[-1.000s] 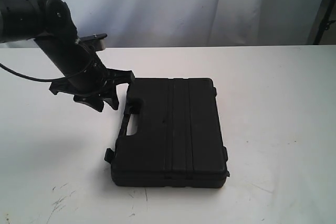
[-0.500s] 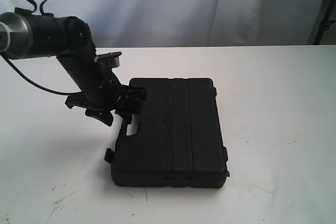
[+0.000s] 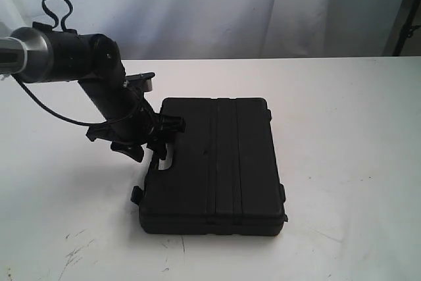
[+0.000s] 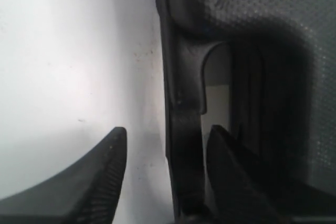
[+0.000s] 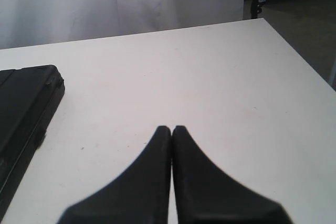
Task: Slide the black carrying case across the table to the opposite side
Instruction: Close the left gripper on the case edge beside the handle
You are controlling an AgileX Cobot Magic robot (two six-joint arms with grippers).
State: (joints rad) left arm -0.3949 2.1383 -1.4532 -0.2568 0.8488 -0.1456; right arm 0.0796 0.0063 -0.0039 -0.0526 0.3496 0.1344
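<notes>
The black carrying case (image 3: 223,162) lies flat on the white table (image 3: 348,129), its handle (image 3: 158,160) facing the left arm. My left gripper (image 3: 155,141) is lowered at that handle. In the left wrist view the handle bar (image 4: 185,145) stands between the spread fingers of my left gripper (image 4: 168,129). One finger is over bare table (image 4: 68,66) and the other sits in the handle's opening, with gaps on both sides. My right gripper (image 5: 171,128) is shut and empty above the table (image 5: 210,77). A corner of the case (image 5: 26,98) lies off to its side.
Dark scuff marks (image 3: 77,249) mark the table's front left. A pale curtain (image 3: 217,4) hangs behind the far edge. A dark stand (image 3: 408,24) is at the back right. The table's corner and the floor (image 5: 299,19) show in the right wrist view.
My left arm has swung right and down toward the case. Its open gripper, earlier beside the case's back left corner, now straddles the handle. The case has not moved.
</notes>
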